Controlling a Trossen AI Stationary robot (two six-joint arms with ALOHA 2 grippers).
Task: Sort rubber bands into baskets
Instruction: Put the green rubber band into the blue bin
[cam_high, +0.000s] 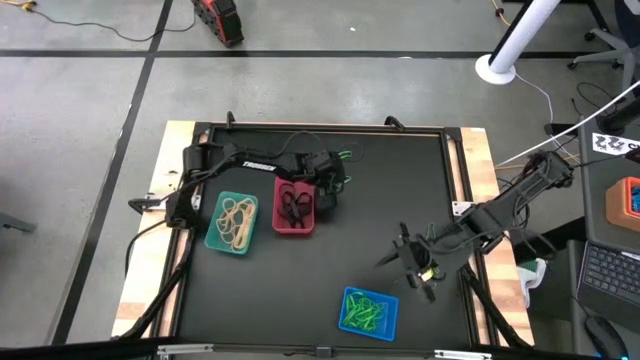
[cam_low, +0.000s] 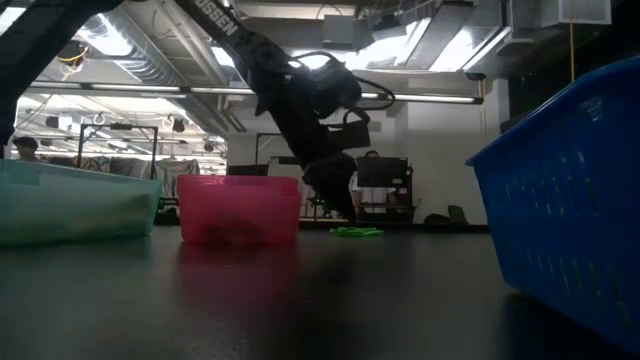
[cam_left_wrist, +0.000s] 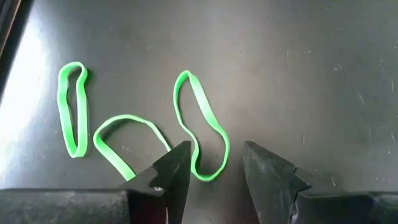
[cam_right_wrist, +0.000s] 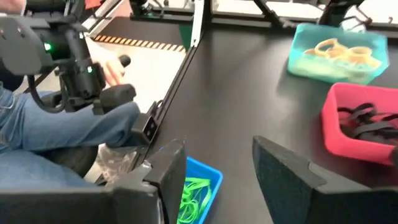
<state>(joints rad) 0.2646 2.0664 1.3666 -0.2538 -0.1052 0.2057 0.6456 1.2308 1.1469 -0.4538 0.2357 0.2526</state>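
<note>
Now, left claw (cam_left_wrist: 214, 165) wide astride lengthwise green rubber band (cam_left_wrist: 200, 124), right claw (cam_right_wrist: 217, 168) wide

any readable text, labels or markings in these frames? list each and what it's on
"TROSSEN", white lettering on the left arm's link in the high view; small, only just legible.
Letters ending "...SSEN" on the arm's upper link in the low view; only partly in frame.
Black-and-white printed pattern on a sheet at the high view's right edge: too small to read.
No text shows on the baskets, the rubber bands or the table.
</note>
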